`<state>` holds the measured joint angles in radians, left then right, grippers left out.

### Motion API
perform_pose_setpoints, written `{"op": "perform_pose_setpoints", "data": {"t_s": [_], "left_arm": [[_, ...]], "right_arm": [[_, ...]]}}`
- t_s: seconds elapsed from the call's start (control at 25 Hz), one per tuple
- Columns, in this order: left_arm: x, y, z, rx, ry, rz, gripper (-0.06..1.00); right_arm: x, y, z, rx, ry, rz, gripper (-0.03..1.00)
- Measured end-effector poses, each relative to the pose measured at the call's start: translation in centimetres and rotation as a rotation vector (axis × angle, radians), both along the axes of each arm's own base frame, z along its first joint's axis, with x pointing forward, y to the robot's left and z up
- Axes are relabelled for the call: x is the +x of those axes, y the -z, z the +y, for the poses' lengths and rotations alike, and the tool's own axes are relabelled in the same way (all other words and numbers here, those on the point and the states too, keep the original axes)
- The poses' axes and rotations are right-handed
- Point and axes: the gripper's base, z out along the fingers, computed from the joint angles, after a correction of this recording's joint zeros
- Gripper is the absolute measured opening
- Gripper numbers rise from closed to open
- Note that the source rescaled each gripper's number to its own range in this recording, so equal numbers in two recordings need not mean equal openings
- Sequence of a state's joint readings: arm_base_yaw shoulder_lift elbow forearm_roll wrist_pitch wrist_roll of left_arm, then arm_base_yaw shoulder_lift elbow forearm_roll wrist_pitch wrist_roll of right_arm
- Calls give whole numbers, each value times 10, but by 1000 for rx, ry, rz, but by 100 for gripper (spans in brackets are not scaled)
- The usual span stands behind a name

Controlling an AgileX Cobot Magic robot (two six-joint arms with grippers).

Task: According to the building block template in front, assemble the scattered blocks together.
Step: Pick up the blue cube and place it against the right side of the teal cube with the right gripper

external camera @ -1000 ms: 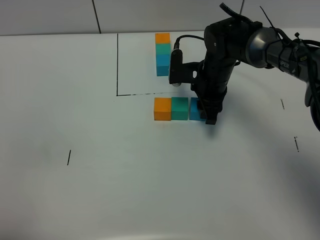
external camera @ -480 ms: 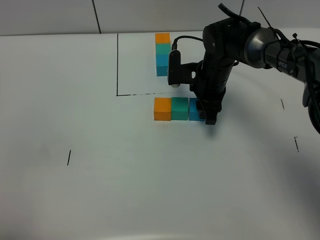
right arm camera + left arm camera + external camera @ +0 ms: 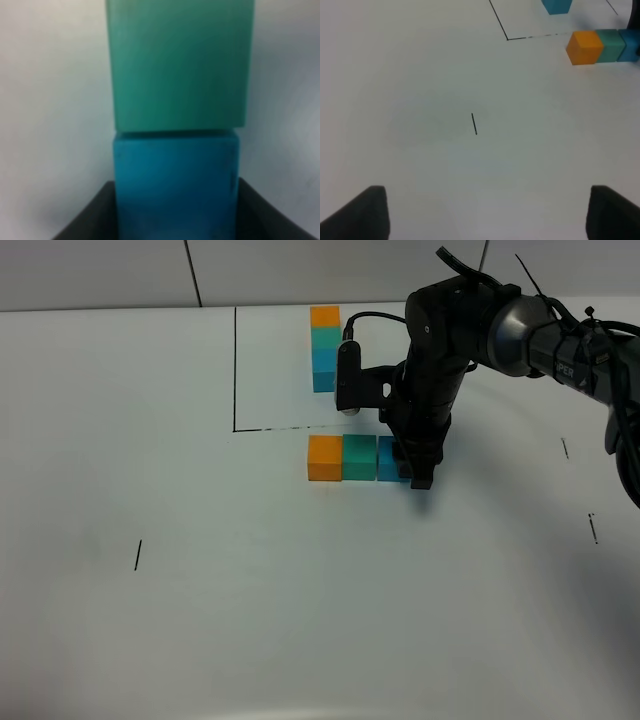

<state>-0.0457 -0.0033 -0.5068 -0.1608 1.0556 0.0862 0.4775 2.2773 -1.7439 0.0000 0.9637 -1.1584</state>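
Observation:
The building block template [image 3: 325, 345] is a row of orange, teal-green and blue cubes at the back, beside a drawn black outline [image 3: 234, 370]. In front of it the scattered blocks lie in a row: orange [image 3: 325, 458], teal-green [image 3: 359, 458], blue [image 3: 388, 460], the first two touching, with a thin gap before the blue. My right gripper [image 3: 415, 465] points down, shut on the blue block [image 3: 175, 185], which sits close beside the teal-green one [image 3: 180, 65]. In the left wrist view my left gripper [image 3: 485, 215] is open and empty, far from the orange block [image 3: 585, 47].
Short black tick marks are drawn on the white table at the left [image 3: 138, 554] and right [image 3: 565, 448], [image 3: 593, 528]. The right arm [image 3: 530, 335] reaches in from the upper right, over the template's right side.
My right gripper has nudged the blue block slightly left, narrowing the thin gap to the teal-green block. Nothing else has moved.

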Motion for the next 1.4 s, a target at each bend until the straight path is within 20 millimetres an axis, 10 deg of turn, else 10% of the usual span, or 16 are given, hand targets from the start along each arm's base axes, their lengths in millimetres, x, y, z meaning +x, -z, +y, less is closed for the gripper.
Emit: {"op": "perform_pose_setpoints", "data": {"t_s": [1.4], "left_arm": [[0, 0, 0, 0, 0, 0, 78]], "right_arm": [[-3, 2, 7, 5, -81, -5, 12]]}}
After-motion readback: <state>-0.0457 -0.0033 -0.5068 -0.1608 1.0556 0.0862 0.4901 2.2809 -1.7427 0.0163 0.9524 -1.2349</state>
